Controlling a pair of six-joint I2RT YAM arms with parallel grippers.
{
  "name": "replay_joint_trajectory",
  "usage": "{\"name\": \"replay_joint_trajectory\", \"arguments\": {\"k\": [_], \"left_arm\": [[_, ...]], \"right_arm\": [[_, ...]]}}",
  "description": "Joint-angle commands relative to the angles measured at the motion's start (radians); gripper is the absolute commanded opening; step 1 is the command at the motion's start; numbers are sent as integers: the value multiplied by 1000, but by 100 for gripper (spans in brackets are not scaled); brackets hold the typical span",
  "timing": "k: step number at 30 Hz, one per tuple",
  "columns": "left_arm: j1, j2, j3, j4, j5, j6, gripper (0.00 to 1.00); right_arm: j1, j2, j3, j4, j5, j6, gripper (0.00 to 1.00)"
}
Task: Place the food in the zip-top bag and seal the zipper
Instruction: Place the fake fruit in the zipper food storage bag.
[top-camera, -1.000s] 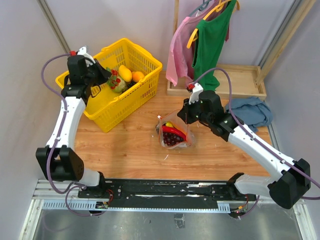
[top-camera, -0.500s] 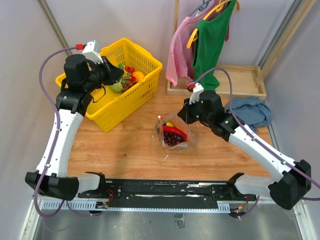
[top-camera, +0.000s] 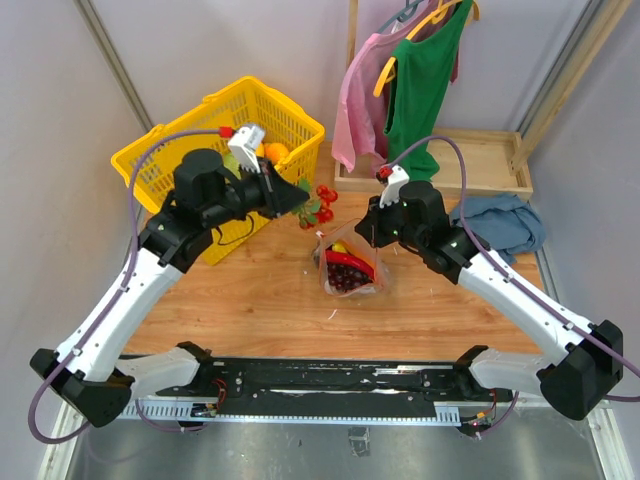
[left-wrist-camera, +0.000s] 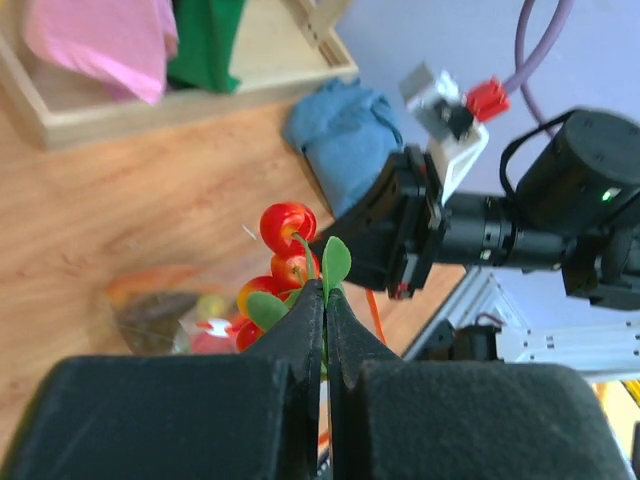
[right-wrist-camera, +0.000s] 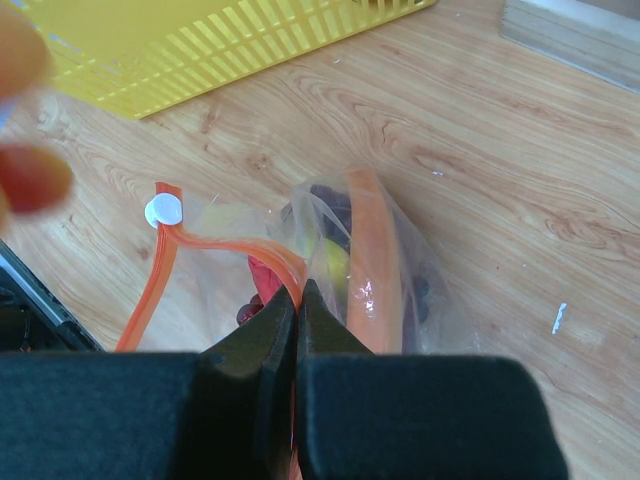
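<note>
A wooden table (top-camera: 250, 300) stood before a pale wall (top-camera: 200, 50), with hung clothes (top-camera: 420, 90) and a yellow basket (top-camera: 215, 228) at the back left. A second earlier the left gripper (top-camera: 300, 198) had been above that basket. Now it had swung out to the right, clear of the rim, its fingers closed tight on the green stem of a sprig of red berries (top-camera: 320, 205), held in the air just beside the zip-top bag (top-camera: 352, 270). The right gripper (right-wrist-camera: 298, 300) had not moved. It stayed pinched on the zipper (right-wrist-camera: 165, 250), holding the bag mid-table with its mouth open. A grape bunch (top-camera: 345, 277), a red pepper (right-wrist-camera: 372, 240) and a yellow piece (right-wrist-camera: 333, 262) already lay inside. The sprig looked ready to go in next; sealing remained.
</note>
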Motion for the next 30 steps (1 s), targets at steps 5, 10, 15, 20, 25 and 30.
{"name": "replay_joint_trajectory", "arguments": {"k": [5,10,15,20,25,30], "left_arm": [[-145,-72,-171,105,-40,-167,0],[-210,-64,-250,154,-69,-240,0],[-246,-34,-317,227,-133,-370,0],[-267,-42,-433,384,-242,-543,0],[-281,1,-463,434,-320,-614,0],[-289,55,-479,486,-358,-653,1]], "right_arm": [[10,-29,31,40,30,32,1],[17,-24,30,48,23,39,1],[22,-25,28,48,20,36,1],[29,-36,21,52,17,31,1],[40,-32,20,54,-1,23,1],[58,-33,23,53,-10,8,1]]}}
